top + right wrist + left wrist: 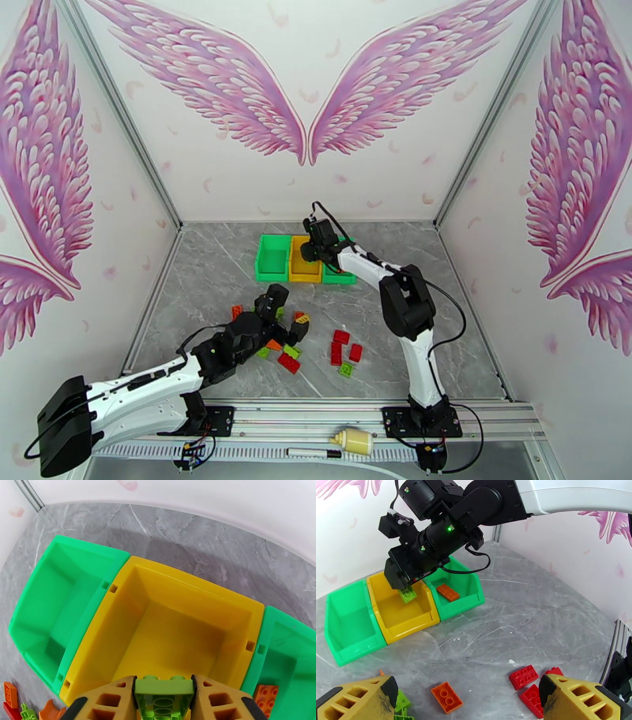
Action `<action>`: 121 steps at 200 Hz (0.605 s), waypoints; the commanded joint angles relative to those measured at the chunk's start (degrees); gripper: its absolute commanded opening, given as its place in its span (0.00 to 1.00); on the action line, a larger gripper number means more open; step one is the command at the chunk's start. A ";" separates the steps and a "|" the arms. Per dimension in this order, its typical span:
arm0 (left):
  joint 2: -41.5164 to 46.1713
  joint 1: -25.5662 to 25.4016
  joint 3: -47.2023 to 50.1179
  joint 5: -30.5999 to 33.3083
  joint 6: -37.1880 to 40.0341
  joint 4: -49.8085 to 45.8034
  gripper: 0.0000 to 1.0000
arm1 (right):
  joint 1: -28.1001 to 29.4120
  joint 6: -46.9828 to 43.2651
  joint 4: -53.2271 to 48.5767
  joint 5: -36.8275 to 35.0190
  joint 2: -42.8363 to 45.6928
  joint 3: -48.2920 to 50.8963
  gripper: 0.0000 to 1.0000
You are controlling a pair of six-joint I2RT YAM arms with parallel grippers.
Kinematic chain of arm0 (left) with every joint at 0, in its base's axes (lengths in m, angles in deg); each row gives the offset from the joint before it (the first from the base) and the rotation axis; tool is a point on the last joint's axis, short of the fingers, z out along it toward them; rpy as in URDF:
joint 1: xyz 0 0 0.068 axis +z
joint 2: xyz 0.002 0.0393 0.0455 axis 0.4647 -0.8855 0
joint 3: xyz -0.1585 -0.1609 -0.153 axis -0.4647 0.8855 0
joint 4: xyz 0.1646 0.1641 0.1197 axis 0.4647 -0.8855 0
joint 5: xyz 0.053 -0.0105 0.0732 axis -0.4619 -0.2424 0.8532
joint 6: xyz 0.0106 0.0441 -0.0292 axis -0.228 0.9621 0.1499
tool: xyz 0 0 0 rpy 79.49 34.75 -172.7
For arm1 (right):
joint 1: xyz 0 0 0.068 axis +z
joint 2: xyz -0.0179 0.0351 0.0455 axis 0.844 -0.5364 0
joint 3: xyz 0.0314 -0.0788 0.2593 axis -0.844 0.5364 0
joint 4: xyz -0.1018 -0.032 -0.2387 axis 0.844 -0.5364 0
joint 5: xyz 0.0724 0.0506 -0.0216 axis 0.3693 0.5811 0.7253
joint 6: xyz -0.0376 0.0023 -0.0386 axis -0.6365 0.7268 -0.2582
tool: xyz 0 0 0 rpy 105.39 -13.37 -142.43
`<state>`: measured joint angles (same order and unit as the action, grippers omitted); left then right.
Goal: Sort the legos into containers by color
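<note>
My right gripper [164, 695] hangs over the yellow bin [118, 638], shut on a lime green lego [164, 687] that sits between its two yellow fingers. The left wrist view shows the same gripper [401, 585] with the lime lego [407, 594] at its tips above the yellow bin [401, 616]. An orange lego [448, 592] lies in the right green bin [468, 598]; the left green bin [345, 626] holds nothing. My left gripper [278, 304] stands open over the loose pile, with an orange lego [446, 697] between its fingers [367, 697] on the table.
Red legos [340, 337] lie loose right of the pile, and red ones [523, 676] sit near my left gripper's right finger. Lime pieces [401, 701] lie by its left finger. The three bins [272, 259] stand in a row at the back.
</note>
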<state>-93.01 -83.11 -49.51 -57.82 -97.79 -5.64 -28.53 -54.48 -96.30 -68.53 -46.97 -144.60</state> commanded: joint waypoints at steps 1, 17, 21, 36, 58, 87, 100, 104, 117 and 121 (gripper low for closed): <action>1.60 -0.38 -3.84 4.79 -4.44 -6.74 0.99 | 0.31 -1.68 0.46 -1.15 2.58 -1.71 0.54; 2.50 -0.39 -4.47 8.53 -7.04 -9.11 0.99 | 0.32 -1.87 0.85 -1.36 5.40 0.29 0.66; 2.78 -0.39 -4.34 9.11 -7.46 -9.22 0.99 | 0.32 -1.94 1.12 -1.33 6.22 0.95 0.68; 3.95 -0.22 -3.99 11.33 -9.55 -9.90 0.99 | 0.33 -1.94 1.99 -0.45 9.74 4.17 0.74; 5.06 0.14 -6.40 16.51 -17.04 -18.04 0.99 | 0.54 -2.10 3.56 1.39 15.77 10.35 0.80; 6.21 2.53 -9.66 18.87 -31.89 -31.73 0.99 | 1.26 -3.51 4.16 3.01 23.94 18.58 0.84; 6.90 3.04 -9.18 18.88 -34.79 -33.19 0.99 | 1.63 -3.86 3.84 3.42 27.40 21.82 0.85; 7.08 3.26 -8.99 18.91 -35.54 -33.40 0.99 | 1.83 -3.80 3.60 3.47 28.40 22.83 0.85; 7.48 4.39 -8.54 17.98 -38.29 -34.39 0.99 | 2.12 -3.61 2.70 4.09 31.83 25.75 0.84; 7.48 4.99 -8.51 17.21 -39.55 -34.97 0.99 | 2.23 -3.54 2.52 4.35 32.84 26.69 0.84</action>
<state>-86.60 -79.83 -57.12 -40.77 -127.41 -32.87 -27.34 -57.24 -92.96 -66.35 -19.47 -122.92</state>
